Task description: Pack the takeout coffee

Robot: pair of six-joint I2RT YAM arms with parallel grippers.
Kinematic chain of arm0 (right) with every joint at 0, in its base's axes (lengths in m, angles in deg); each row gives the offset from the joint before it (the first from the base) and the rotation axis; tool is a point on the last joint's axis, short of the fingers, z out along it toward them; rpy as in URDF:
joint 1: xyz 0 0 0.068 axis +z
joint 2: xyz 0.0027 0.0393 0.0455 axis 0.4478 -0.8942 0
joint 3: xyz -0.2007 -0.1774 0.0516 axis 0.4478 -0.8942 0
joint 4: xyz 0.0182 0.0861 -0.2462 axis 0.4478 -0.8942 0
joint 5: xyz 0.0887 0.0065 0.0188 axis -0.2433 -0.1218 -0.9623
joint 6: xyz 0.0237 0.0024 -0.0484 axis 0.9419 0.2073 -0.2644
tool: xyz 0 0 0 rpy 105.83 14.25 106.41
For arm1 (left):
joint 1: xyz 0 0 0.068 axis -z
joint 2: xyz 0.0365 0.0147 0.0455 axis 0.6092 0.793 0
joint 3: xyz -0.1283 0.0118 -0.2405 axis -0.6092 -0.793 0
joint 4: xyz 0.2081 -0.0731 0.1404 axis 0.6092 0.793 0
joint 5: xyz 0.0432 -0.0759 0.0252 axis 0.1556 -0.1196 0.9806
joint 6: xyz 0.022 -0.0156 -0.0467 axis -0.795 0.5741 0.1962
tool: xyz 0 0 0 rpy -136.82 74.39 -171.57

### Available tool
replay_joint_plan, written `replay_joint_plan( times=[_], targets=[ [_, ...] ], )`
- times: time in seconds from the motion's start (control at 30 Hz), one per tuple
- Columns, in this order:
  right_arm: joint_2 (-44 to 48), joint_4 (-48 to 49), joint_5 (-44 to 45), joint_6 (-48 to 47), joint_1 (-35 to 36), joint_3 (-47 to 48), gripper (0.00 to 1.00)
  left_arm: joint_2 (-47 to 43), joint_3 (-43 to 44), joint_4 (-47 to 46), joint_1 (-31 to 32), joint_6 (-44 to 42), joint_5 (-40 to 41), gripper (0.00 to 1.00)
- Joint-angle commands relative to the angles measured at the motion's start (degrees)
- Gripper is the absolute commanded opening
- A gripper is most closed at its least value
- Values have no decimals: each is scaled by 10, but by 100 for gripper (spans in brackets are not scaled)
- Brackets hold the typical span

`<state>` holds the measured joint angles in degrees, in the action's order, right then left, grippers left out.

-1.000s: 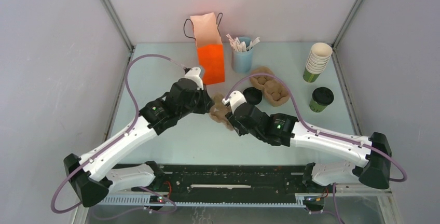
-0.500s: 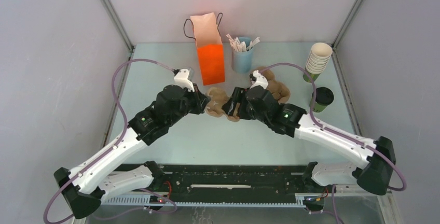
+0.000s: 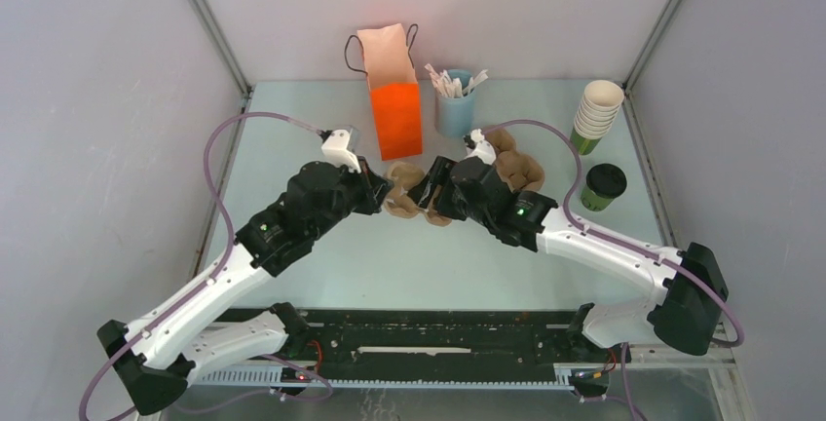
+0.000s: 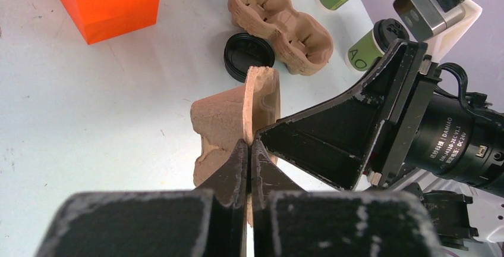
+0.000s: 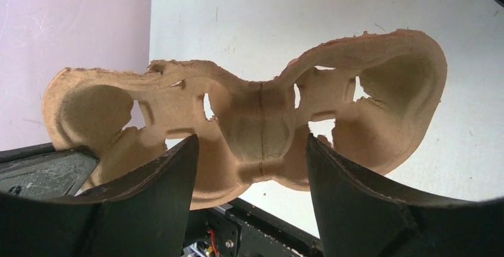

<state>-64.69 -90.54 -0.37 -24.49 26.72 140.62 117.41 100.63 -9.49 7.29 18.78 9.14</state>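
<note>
1. Coffee (image 3: pixel 604 187): a green cup with its black lid on. It stands upright at the right side of the table (image 3: pixel 390 255), in no carrier hollow and well apart from both my claws.
2. Cup stack (image 3: pixel 594 114): lidless cups nested together, just behind the coffee near the right wall.
3. Second carrier (image 3: pixel 516 170): brown pulp, lying flat with its hollows up, between the coffee and my right arm.
4. Lid (image 4: pixel 248 55): loose and black, lying on the table just beside the second carrier, on the side toward my left claw.
5. Carrier (image 3: pixel 409 195): brown pulp, turned up on edge at mid-table between my two claws. Its lower edge is clear of the table.
6. Left claw (image 4: pixel 249 147): clamped on the carrier's thin rim, the two fingers almost meeting with the pulp between them.
7. Right claw (image 5: pixel 251 144): fingers wide apart, facing the carrier's hollowed side with one finger to each side of its middle ridge. It grips nothing, and I cannot tell whether the tips touch the pulp.
8. Bag (image 3: pixel 394 109): orange paper, standing open at the far edge behind my left claw.
9. Blue cup (image 3: pixel 455 109): holds white sticks and stands just right of the bag.
</note>
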Motion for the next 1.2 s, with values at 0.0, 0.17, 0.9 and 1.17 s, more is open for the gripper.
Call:
replay_joint_plan(
  times=[0.0, 0.17, 0.9, 1.17],
  targets=[
    [0, 23, 48, -6, 13, 4, 72, -15, -18, -21, 0, -7, 1, 0],
    [-2, 28, 74, -30, 22, 3, 72, -16, -20, -21, 0, -5, -3, 0],
    [-20, 53, 46, -42, 8, 4, 61, -22, -19, -25, 0, 0, -7, 0],
    [-8, 52, 56, -64, 13, 3, 55, -33, -21, -19, -1, -2, -1, 17]
  ],
)
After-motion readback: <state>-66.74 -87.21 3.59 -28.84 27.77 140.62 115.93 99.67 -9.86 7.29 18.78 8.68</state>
